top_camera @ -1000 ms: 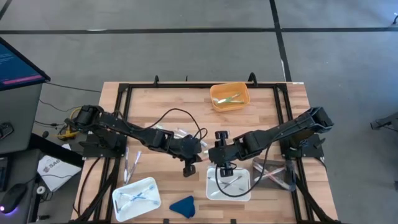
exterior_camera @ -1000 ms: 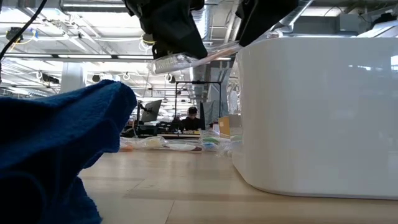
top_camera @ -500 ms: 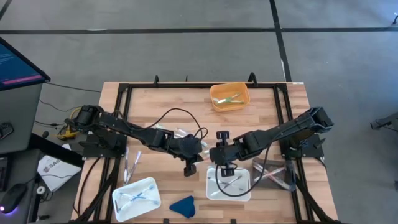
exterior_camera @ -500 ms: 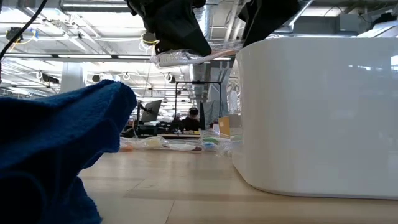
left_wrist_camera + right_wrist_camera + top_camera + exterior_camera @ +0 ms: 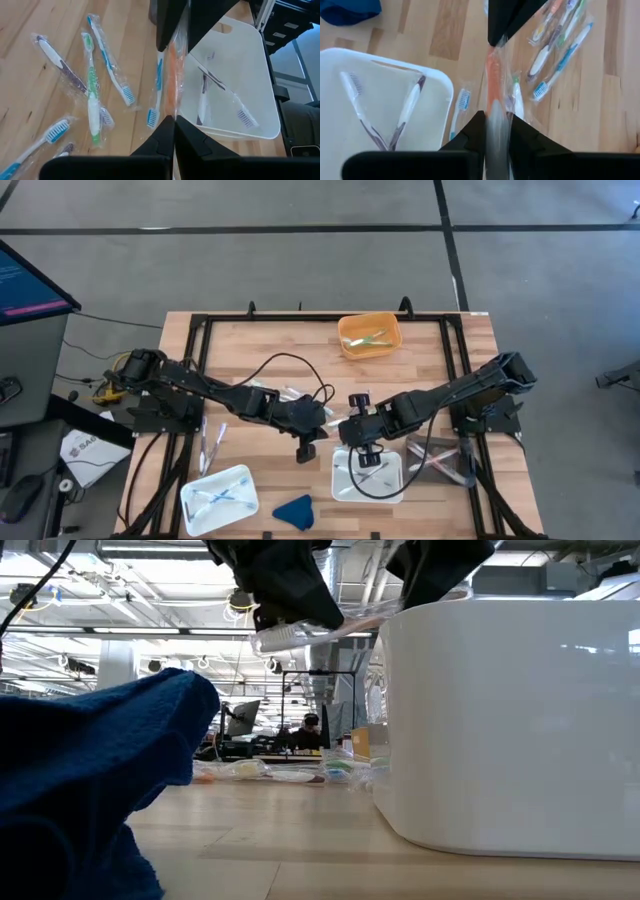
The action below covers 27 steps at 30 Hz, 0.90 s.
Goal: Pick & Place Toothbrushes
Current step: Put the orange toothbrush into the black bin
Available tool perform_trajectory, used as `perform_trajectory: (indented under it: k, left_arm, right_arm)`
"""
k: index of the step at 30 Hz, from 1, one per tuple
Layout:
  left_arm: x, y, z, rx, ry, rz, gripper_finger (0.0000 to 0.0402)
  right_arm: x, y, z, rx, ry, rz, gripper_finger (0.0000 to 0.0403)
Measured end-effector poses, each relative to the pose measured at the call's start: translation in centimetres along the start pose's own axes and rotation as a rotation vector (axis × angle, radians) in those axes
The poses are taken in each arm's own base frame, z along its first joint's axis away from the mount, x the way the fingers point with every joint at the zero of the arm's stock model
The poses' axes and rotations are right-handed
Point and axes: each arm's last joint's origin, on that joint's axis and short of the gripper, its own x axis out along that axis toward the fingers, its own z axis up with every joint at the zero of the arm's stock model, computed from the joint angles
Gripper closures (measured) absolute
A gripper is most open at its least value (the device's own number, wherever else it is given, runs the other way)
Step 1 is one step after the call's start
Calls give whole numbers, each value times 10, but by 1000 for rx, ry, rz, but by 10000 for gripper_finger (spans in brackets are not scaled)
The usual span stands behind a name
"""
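Observation:
Both grippers are shut on one orange toothbrush in a clear wrapper (image 5: 172, 75), which spans the gap between them. My left gripper (image 5: 310, 432) comes from the table's left and my right gripper (image 5: 352, 432) from its right. They meet just off the left rim of the white tray (image 5: 340, 480). In the low view the wrapped brush (image 5: 300, 634) hangs in the air, level with the tray's rim. Two toothbrushes (image 5: 380, 115) lie crossed in that tray. Several wrapped toothbrushes (image 5: 92, 90) lie flat on the wood beside it. My left gripper (image 5: 173, 120) pinches one end of the orange toothbrush's wrapper (image 5: 172, 107) between its two fingers, with the fingers lying along the brush. The brush is lifted clear of the table and runs on to the other gripper. My right gripper (image 5: 493, 117) pinches the opposite end of the wrapped orange toothbrush (image 5: 492, 100) between its two fingers, also along the brush. That end is clear of the table, beside the tray's rim (image 5: 445, 90).
An orange tray (image 5: 369, 335) with toothbrushes sits at the far edge. A second white tray (image 5: 217, 498) is at the near left. A blue cloth lump (image 5: 293, 510) lies at the near edge, and a black cable (image 5: 290, 375) loops over the middle. More toothbrushes (image 5: 212, 442) lie on the left.
Both grippers, with the toothbrush between them, have drifted a little toward the table's right, closer to the white tray. The brush has stayed lifted, and neither gripper has let go.

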Motion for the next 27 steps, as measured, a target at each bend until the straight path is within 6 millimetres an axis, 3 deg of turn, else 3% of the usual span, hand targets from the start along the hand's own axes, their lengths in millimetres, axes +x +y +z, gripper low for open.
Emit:
perform_trajectory:
  k: [6, 16, 22, 27]
  left_arm:
    - [-12, -4, 7, 5, -48, -27, 391]
    - [-74, -28, 25, 197, -261, -91, 348]
    - [-88, -56, 16, 343, -300, -169, 344]
    - [-87, -69, 8, 397, -306, -205, 344]
  right_arm:
    - [-1, 3, -2, -24, 19, 0, 357]
    - [-6, 16, -11, -101, 80, 11, 357]
    - [-32, 43, -23, -145, 79, 50, 357]
    - [-78, 72, -45, -139, 23, 71, 357]
